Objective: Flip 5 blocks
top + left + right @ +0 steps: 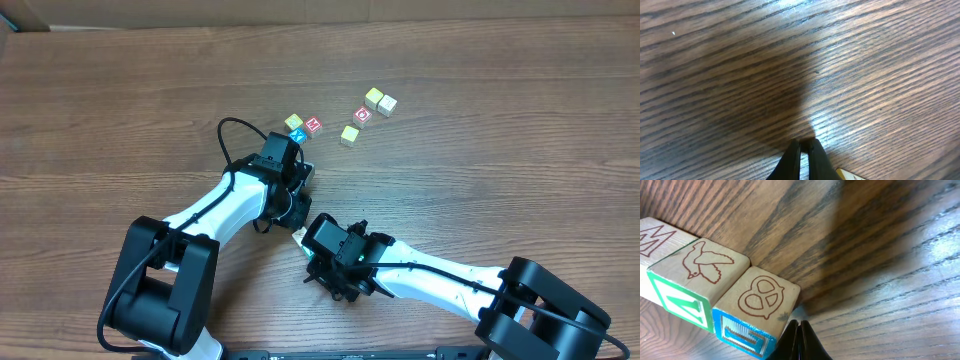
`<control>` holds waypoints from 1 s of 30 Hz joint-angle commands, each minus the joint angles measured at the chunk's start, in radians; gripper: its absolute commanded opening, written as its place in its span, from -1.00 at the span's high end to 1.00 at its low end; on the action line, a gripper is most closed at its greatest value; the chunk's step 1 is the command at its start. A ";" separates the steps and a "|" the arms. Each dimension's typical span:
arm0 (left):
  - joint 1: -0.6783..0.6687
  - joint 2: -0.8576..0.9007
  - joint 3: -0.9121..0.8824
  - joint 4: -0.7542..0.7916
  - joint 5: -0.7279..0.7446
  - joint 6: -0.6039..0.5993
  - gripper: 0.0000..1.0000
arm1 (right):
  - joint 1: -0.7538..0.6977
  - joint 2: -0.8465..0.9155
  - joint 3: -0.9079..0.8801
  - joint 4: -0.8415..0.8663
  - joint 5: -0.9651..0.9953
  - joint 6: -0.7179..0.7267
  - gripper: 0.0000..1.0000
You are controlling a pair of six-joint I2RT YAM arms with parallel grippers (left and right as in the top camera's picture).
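**Both pincers closed and empty, flip count unreadable**

I am watching the left pincer hovering over bare counter. Its tips are pressed together and gripping nothing. A yellowish sliver is peeking in at the lower right, too cropped for me to name.

From overhead I am counting seven blocks lying loose beyond the arms. Left to right, they are:
- a yellow-green block
- a blue block tucked against it
- a red block showing an M
- a lone yellow-green block
- a red-framed block showing what looks like an O
- a yellow-green block touching a pale block

In the right wrist view three more are sitting in a touching row. In the overhead view this row is between the two pincers, mostly hidden by the arms. The M block is carrying an outlined M. The bird block is showing a drawn bird on top and a green-framed side reading V or an inverted A. The pretzel block is showing a pretzel drawing and a blue-framed letter I cannot settle. I am finding no brand names.

The right pincer is closed and holding nothing. Its tips are sitting at the pretzel block's near corner, touching or just short of it.

Nothing is marking any block as already flipped, so I am unable to count finished flips. I am judging the pretzel block to be the one in hand, with a tip-over coming from that corner.
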 commanded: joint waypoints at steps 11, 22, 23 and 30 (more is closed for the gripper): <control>0.028 0.095 -0.065 -0.053 -0.257 -0.061 0.92 | 0.004 0.006 -0.003 -0.013 0.014 0.005 0.92; 0.026 0.095 -0.065 -0.080 -0.206 -0.008 0.91 | 0.004 0.006 -0.003 -0.021 0.014 0.005 0.92; 0.026 0.095 -0.065 -0.080 -0.193 0.002 0.92 | 0.004 0.006 -0.003 -0.021 0.014 0.005 0.92; 0.026 0.095 -0.077 -0.085 -0.138 0.047 0.91 | 0.004 0.006 -0.003 -0.022 0.026 0.004 0.92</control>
